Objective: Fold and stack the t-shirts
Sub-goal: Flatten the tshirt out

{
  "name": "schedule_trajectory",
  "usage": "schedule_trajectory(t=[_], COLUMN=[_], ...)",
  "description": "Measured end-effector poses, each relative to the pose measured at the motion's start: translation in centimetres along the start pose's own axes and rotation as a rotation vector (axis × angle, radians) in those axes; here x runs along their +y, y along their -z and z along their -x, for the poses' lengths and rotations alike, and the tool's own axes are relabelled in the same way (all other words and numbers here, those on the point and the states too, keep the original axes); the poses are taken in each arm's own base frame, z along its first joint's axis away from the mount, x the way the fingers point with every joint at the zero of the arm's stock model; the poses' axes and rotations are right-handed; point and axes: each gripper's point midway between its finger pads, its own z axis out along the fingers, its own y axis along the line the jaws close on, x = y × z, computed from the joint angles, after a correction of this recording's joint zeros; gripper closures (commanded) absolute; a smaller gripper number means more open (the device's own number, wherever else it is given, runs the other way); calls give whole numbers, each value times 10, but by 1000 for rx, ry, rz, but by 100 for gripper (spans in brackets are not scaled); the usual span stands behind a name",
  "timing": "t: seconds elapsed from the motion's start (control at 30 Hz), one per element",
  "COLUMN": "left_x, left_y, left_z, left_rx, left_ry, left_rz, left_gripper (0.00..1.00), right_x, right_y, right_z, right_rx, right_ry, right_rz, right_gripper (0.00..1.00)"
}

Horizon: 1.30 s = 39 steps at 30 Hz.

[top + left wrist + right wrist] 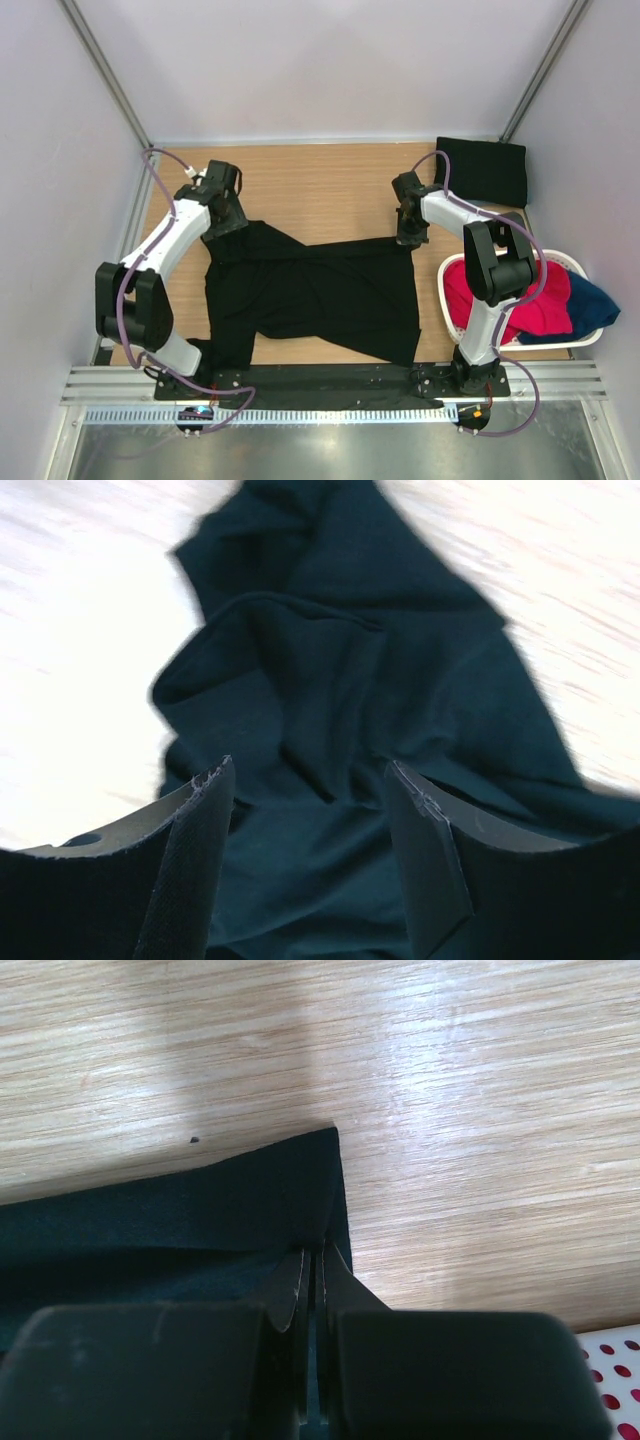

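A black t-shirt [310, 290] lies rumpled and partly spread across the middle of the wooden table. My left gripper [226, 218] hovers open over its far left corner; in the left wrist view the fingers [195, 860] stand apart above bunched black cloth [330, 660], with nothing between them. My right gripper [410, 232] is shut on the shirt's far right corner. The right wrist view shows the jaws [315, 1250] pinching the cloth edge [180, 1220] low over the wood. A second black t-shirt [482, 170] lies folded at the back right corner.
A white oval basket [445, 295] with red and blue garments inside stands at the right, close to the right arm's base; its perforated wall [610, 1345] shows in the right wrist view. Pale walls enclose the table on three sides.
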Motion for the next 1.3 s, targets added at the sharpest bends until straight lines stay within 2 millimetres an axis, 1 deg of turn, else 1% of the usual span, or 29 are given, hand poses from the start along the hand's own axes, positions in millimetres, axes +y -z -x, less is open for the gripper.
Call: schedule_trajectory(t=[0.07, 0.17, 0.2, 0.27, 0.37, 0.53, 0.63, 0.7, 0.83, 0.93, 0.97, 1.03, 1.07, 1.1, 1.13, 1.23, 1.3], left_x=[8, 25, 28, 31, 30, 26, 25, 25, 28, 30, 30, 29, 28, 28, 28, 27, 27], left_y=[-2, -5, -6, -7, -11, -28, -40, -46, -51, -53, -53, -55, -55, -55, -56, -54, -49], left_z=[-2, -4, -4, -2, -3, -10, -17, -19, -18, -17, -16, -15, -16, -16, -15, -12, -7], left_rx=[-3, -6, -11, -20, -18, 7, 23, 29, 20, 11, 9, 2, 1, 0, -1, -9, -10], left_ry=[-7, -6, -1, 6, 14, 8, -13, -24, -35, -37, -36, -33, -33, -32, -32, -35, -33], left_rz=[64, 156, 173, 190, 195, 216, 242, 261, 293, 303, 302, 298, 296, 295, 294, 284, 258], left_gripper=[39, 41, 44, 46, 47, 48, 51, 56, 57, 65, 74, 82, 91, 98, 100, 100, 100], right_x=[0, 0, 0, 0, 0, 0, 0, 0, 0, 0, 0, 0, 0, 0, 0, -1, 1], right_y=[0, -1, -1, -1, -1, -1, -1, -1, -1, -1, -1, -1, -1, -1, -1, 2, 10], right_z=[0, -1, -1, -1, -1, -1, -1, -1, -1, -1, -1, -1, -1, -1, -1, -1, 6], right_rx=[0, 2, 2, 2, 2, 1, 1, 1, 1, 1, 1, 1, 1, 1, 2, 8, 4], right_ry=[1, 2, 3, 5, 8, 12, 13, 14, 15, 15, 14, 14, 14, 14, 15, 16, 16], right_rz=[0, 0, 1, 2, 3, 4, 4, 4, 4, 4, 4, 4, 4, 4, 3, 0, 3], right_gripper=[99, 99, 99, 99, 99, 99, 99, 99, 99, 99, 99, 99, 99, 99, 99, 99, 99])
